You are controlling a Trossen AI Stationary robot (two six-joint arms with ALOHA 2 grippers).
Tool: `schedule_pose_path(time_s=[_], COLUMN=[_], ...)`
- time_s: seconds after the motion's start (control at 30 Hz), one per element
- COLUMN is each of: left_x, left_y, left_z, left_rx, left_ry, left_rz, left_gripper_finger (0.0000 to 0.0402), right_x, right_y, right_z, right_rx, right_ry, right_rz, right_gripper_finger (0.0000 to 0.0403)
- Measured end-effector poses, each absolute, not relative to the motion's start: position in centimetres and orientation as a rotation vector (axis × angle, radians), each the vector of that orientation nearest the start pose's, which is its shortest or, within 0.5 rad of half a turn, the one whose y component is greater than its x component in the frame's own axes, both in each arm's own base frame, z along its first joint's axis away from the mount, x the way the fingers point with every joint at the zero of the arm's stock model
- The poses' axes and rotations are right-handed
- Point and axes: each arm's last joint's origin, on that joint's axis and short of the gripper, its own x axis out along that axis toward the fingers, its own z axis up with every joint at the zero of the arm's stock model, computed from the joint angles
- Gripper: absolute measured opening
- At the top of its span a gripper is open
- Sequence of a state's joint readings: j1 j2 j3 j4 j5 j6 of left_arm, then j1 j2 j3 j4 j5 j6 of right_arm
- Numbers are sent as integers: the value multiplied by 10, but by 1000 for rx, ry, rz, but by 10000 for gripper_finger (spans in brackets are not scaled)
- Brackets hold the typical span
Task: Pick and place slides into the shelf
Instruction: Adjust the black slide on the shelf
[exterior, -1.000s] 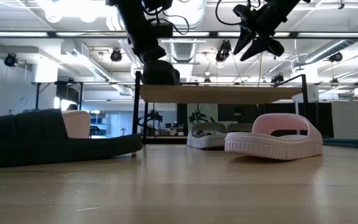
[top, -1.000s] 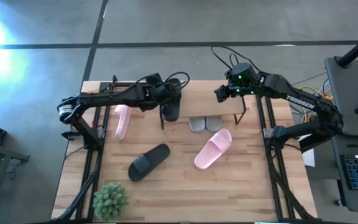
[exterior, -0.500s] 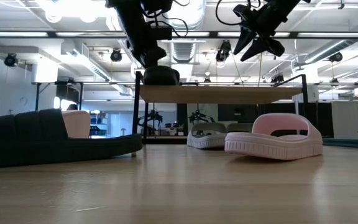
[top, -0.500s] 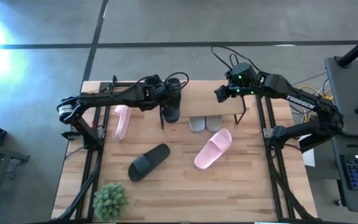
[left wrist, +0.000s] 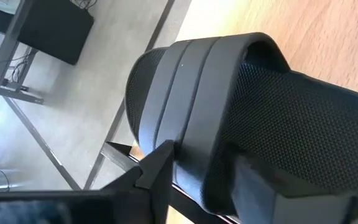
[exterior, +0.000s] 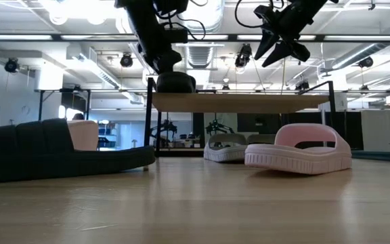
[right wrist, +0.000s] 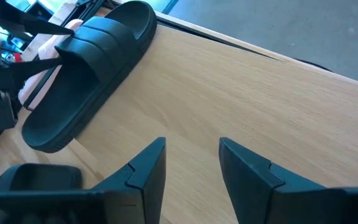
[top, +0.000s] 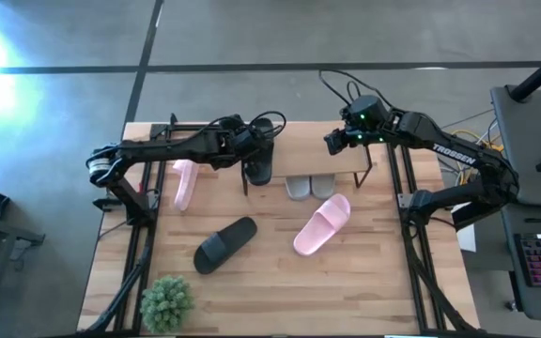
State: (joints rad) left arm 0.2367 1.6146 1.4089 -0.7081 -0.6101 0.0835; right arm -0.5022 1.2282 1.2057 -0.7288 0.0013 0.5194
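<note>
Left gripper (top: 252, 143) at upper centre of the high view, fingers opening around a black slide (top: 259, 155) on the shelf (top: 341, 161) top's left end. Right gripper (top: 332, 143) over the shelf, fingers spread, empty. Risk: slide near the plank edge, likely to tip off onto the counter (top: 270, 282) once released.

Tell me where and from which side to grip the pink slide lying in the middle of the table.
Grip the pink slide across its wide strap, coming straight down from above. It lies sole-down and apart from the other shoes, and the strap arches clear of the footbed, so one finger can probably slip under it. The right end effector, open above the shelf, is nearest.
</note>
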Motion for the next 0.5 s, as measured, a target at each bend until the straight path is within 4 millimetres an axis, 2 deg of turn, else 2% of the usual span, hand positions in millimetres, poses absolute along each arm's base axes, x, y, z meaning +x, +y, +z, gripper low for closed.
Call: schedule_pose_path(time_s=[0.2, 0.5], left_x=[327, 329], left_y=[90, 74], left_z=[304, 313], left_rx=[262, 300], left_ry=[956, 928], left_rz=[743, 736], left_gripper_finger=[169, 173], right_x=[218, 217], right_y=[-120, -119], right_z=[339, 327], right_rx=[674, 686], right_ry=[604, 641], right_rz=[-666, -673], right_gripper_finger=[141, 141])
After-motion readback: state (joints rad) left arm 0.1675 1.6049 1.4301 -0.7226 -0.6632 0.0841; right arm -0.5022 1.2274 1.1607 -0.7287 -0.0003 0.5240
